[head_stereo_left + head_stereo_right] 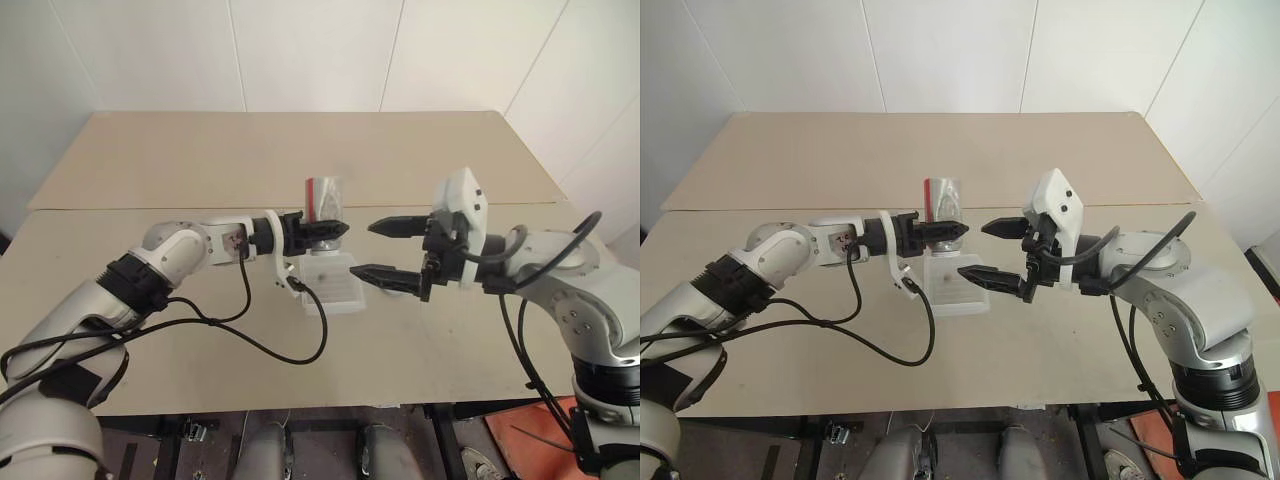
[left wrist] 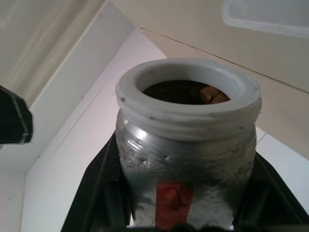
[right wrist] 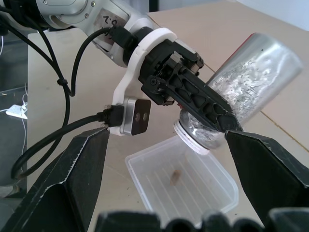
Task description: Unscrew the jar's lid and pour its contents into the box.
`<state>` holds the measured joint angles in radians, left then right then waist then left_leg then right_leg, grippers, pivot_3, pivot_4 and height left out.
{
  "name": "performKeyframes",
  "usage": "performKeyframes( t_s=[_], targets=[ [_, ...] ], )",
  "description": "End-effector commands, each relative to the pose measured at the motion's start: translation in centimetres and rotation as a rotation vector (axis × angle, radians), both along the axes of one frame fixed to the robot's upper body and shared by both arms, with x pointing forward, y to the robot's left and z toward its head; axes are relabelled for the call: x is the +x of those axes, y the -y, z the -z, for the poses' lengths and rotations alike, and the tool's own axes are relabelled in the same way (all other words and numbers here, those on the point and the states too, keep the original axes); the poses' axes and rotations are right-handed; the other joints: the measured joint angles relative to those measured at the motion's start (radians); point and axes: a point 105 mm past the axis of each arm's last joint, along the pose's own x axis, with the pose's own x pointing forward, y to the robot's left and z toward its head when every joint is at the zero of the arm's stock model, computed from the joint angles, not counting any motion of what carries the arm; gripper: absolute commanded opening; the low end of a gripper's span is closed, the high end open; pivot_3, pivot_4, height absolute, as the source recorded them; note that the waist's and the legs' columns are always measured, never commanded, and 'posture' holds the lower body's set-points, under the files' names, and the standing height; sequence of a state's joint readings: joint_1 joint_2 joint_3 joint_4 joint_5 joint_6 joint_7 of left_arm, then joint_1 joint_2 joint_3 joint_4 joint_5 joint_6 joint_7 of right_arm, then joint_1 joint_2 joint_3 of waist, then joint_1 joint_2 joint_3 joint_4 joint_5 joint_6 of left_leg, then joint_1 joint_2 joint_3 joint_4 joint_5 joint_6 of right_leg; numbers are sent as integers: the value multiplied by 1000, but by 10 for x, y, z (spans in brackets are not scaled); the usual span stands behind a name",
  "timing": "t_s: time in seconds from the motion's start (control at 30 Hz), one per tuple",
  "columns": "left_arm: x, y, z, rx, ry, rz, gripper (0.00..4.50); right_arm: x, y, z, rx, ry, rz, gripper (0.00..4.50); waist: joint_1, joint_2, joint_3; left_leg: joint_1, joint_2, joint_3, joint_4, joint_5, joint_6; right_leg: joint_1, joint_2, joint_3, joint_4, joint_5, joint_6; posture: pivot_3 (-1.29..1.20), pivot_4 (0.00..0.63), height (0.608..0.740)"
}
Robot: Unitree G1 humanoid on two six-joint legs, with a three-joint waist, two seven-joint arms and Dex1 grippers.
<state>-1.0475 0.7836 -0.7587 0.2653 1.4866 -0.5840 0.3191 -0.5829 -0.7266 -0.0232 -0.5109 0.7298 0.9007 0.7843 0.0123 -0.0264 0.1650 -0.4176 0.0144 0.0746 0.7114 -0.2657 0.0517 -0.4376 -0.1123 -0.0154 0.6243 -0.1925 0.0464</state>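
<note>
My left gripper (image 1: 325,231) is shut on the jar (image 1: 323,195) and holds it tipped, with its open mouth (image 3: 193,140) pointing down over the box (image 1: 338,290). The lid is on the table right of the box, partly hidden. In the left wrist view a brown bit of the contents (image 2: 212,95) sits inside the jar's white threaded rim. Another small brown bit (image 3: 175,177) lies on the box's ribbed bottom. My right gripper (image 1: 385,250) stands open and empty just right of the jar, one finger above the other, apart from it.
The box rests on a beige table (image 1: 200,160) made of two boards with a seam across. A black cable (image 1: 270,350) loops from my left wrist over the near board. A white wall stands behind the table.
</note>
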Motion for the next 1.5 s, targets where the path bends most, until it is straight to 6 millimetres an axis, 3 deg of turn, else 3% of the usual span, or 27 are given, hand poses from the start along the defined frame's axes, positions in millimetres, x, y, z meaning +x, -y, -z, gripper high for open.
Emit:
performKeyframes(
  t_s=[0.03,0.17,0.27,0.43,0.47,0.53,0.63,0.73,0.77,0.97,1.1,1.23,1.37,1.5],
  targets=[
    [6,-4,-26,-127,32,-50,2012,-4,0,-12,16,74,-14,4478,0,0,0,0,0,0,0,0,0,0,0,0,0,0,0,0,150,740],
    [12,-14,-34,-223,10,-123,2012,-3,1,-12,16,71,-15,4478,-1,0,0,0,0,-1,0,0,0,0,0,0,0,0,0,0,150,740],
    [17,-23,-44,-464,-144,-220,2012,-3,3,-13,12,70,-14,4478,-1,0,0,0,0,-2,0,0,0,0,0,1,0,0,0,0,150,740],
    [33,-51,-61,-1165,-670,-396,2012,-1,8,-14,17,60,7,4478,0,0,0,0,2,-6,2,0,0,0,-1,0,1,0,0,0,150,740],
    [37,-59,-60,-1342,-855,-420,2012,-1,8,-14,20,58,10,4478,0,0,0,-1,2,-7,2,0,0,0,-1,0,1,0,0,0,150,740],
    [42,-80,-56,-1643,-1028,-386,2012,-1,9,-14,28,51,15,4478,-3,0,0,-2,1,-8,4,0,0,0,-1,-1,1,0,0,0,150,740],
    [47,-102,-35,-1819,-1216,-476,2012,-1,7,-13,34,44,15,4478,-17,0,0,1,0,-9,3,0,0,0,1,1,2,0,0,0,150,740],
    [43,-113,-20,-1950,-1433,-414,2012,-1,6,-11,39,37,17,4478,-24,0,0,3,0,-9,2,0,0,1,1,1,2,0,0,0,150,740],
    [40,-115,-12,-1975,-1517,-393,2012,-2,6,-11,41,33,18,4478,-24,0,0,3,0,-9,2,0,0,2,1,1,2,0,0,0,150,740],
    [36,-119,28,-2010,-1638,-395,2012,-2,5,-7,42,26,25,4478,-13,0,0,3,0,-9,2,0,0,3,0,1,1,0,0,0,150,740],
    [28,-116,47,-1933,-1658,-404,2012,-4,5,-8,41,24,20,4478,-9,0,0,3,-1,-9,2,0,0,4,0,1,1,0,0,0,150,740],
    [20,-118,68,-1923,-1708,-428,3227,-5,4,-8,41,24,18,4500,-5,0,0,4,0,-9,2,0,0,4,0,1,1,0,0,0,150,740],
    [10,-120,75,-1894,-1714,-451,4473,-5,5,-7,36,22,18,4500,-5,0,0,4,0,-9,2,0,0,4,0,1,0,0,0,0,150,740],
    [-15,-133,72,-1830,-1736,-496,4473,-6,11,-5,24,13,24,4500,-9,0,0,4,1,-9,2,0,0,4,0,1,0,0,0,0,150,740]
  ],
)
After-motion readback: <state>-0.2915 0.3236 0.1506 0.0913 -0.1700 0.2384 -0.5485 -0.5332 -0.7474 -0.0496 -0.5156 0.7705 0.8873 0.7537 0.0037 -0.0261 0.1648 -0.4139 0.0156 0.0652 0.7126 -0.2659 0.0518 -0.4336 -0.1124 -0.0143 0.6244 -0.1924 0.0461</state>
